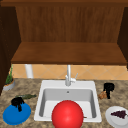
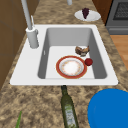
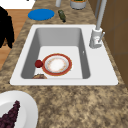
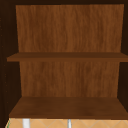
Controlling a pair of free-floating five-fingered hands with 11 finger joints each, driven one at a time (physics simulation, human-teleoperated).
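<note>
My left hand hovers over a blue plate on the left counter, its fingers hanging loose. My right hand hangs above the right counter, with a small brown piece of food against its fingers. In the right side view this hand shows at the left edge, the brown piece among its fingers. Inside the sink lie a red-rimmed plate, a small red fruit and a piece of bread. A big red round shape covers the sink's front edge.
A white plate with dark grapes sits at the right front. A green bottle lies on the left counter beside the blue plate. The faucet stands behind the sink. A potted plant is far left, under wooden shelves.
</note>
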